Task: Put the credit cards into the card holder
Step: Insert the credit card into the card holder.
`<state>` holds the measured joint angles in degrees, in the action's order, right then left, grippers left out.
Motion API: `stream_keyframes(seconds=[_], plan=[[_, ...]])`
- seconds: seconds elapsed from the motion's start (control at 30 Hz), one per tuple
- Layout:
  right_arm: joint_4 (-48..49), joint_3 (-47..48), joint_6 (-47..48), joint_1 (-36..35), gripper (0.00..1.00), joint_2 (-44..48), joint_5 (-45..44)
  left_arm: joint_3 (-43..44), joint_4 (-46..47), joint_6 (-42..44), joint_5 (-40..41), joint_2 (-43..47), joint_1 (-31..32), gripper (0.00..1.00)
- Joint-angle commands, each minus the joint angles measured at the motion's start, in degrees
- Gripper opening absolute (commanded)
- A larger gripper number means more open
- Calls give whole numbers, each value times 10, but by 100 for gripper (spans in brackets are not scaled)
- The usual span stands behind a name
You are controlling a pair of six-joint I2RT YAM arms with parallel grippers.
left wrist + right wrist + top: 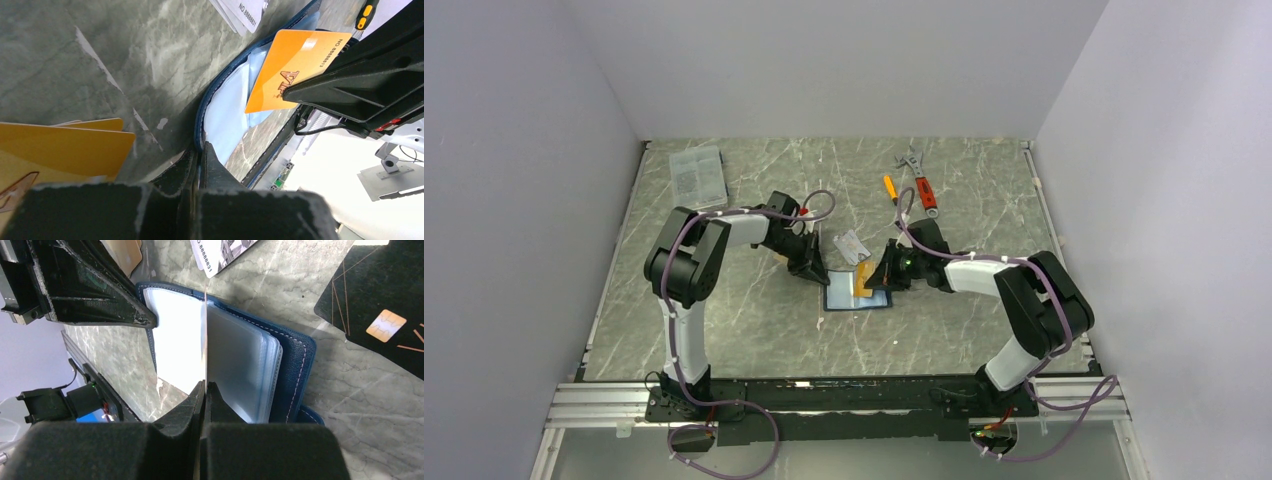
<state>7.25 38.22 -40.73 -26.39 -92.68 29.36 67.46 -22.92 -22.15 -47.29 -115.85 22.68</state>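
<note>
Right gripper (202,390) is pinching an orange card (295,65) edge-on, standing it over the open card holder (292,365), which is lying mid-way on the desk (744,330), well off every edge. Left gripper (200,150) is pressing shut on the holder's corner, seemingly pinning it. Card is looking thin, light, stiff, slick; gripping one end is leaving the leading edge free for a sleeve.

White-and-black left arm (689,335), right arm (974,272); looping purple cables (902,215); black tapered left tool (816,272), right tool (877,279).
</note>
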Motion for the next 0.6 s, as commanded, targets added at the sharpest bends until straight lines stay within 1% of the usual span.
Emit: stream_keyframes(seconds=[0.0,0.2,0.57], plan=[[15,-9,9,2,0,19,-29,-7,0,13,17,32,11,0],[18,-4,6,-2,0,0,-4,-8,-2,15,25,35,16,0],[14,-10,-2,-18,0,-1,11,-26,3,5,48,51,18,0]])
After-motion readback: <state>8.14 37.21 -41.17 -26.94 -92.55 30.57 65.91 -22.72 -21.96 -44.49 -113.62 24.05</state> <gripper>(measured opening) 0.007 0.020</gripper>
